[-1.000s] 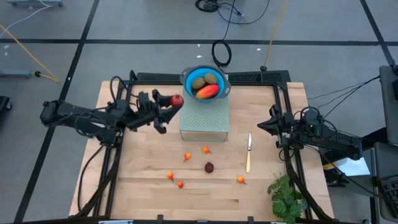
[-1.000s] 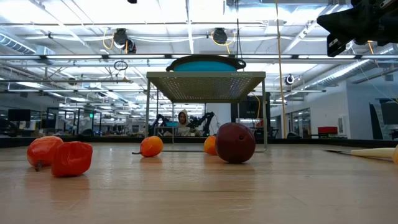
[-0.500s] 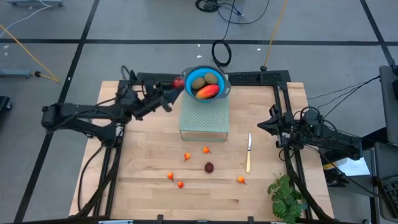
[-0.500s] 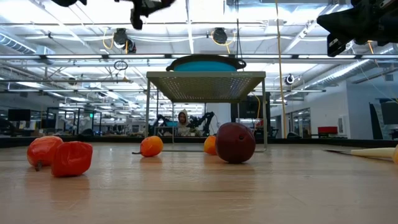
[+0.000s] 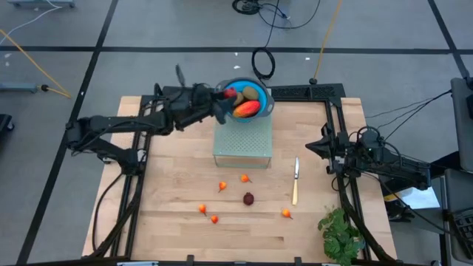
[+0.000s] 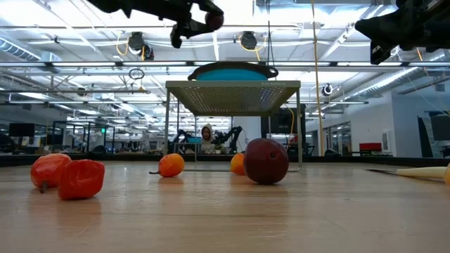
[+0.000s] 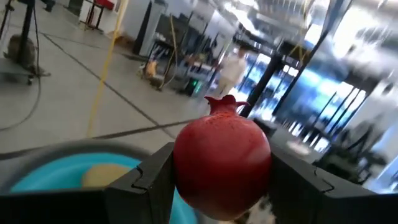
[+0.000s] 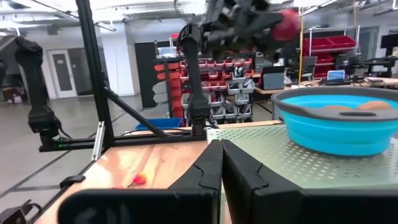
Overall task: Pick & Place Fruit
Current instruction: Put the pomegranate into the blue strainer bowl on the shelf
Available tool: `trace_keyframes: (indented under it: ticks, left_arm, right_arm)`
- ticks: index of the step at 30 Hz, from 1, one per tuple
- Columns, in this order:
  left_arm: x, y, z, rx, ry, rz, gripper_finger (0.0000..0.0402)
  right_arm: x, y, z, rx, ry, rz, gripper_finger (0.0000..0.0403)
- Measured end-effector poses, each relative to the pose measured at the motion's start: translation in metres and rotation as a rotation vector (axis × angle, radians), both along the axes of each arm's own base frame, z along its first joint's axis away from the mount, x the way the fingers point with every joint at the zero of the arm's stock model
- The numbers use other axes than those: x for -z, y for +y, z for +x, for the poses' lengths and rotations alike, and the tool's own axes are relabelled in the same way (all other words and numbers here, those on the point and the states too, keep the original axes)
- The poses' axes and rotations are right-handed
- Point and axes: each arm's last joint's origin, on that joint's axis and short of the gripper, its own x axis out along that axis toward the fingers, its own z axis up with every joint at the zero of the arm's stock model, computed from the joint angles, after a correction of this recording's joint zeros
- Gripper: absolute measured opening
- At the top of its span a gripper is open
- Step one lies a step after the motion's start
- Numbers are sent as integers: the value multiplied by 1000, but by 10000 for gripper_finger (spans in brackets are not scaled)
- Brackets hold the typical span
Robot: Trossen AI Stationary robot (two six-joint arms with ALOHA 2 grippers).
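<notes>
Fruit sorting under way: the left gripper (image 5: 224, 95) holds a dark-red ball (image 7: 222, 163) between its jaws, clamped on both sides, above the left rim of the blue bowl (image 5: 263, 97) on a perforated stand (image 5: 243, 138). The bowl holds a mango (image 5: 246, 108) and two kiwis (image 5: 251, 93). A second dark-red ball (image 5: 248, 198) and tiny orange fruits (image 5: 222, 186) lie on the worktop (image 5: 162, 222). The right gripper (image 5: 325, 148) waits at the worktop's right edge, jaws pressed together and empty.
</notes>
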Motion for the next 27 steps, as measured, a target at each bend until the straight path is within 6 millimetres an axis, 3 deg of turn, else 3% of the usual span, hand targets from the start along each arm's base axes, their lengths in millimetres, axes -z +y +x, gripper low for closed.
trace_keyframes:
  ticks: [11,18,27]
  left_arm:
    - [-24,33,37,-45,357,115,207]
    - [-20,51,53,-52,510,106,207]
    - [-3,61,59,-18,613,27,207]
  right_arm:
    - [0,0,0,3,0,-27,0]
    - [0,0,0,7,0,-51,0]
    - [0,0,0,6,1,-52,0]
